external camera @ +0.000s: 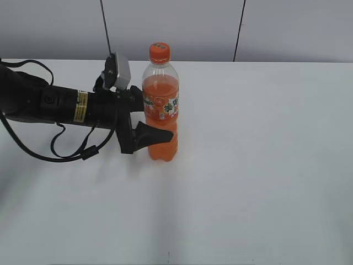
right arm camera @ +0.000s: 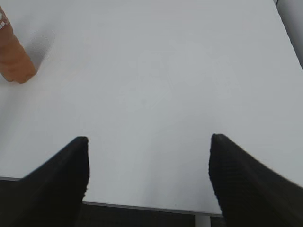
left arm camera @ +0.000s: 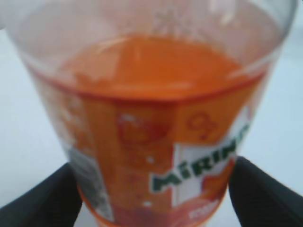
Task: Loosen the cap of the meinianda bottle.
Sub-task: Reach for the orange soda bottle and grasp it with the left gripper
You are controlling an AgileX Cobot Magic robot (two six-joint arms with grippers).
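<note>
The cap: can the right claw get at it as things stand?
Probably yes. The cap stands bare atop the bottle; the left claw sits lower, around the body. The right claw is open over bare table, nothing between.

Clear meinianda bottle (external camera: 160, 105) of orange drink, orange cap (external camera: 159, 52) with small print, orange-white label with green lettering, black left gripper (external camera: 148, 130) and arm with yellow sticker, white table (external camera: 265, 165), grey wall.
</note>
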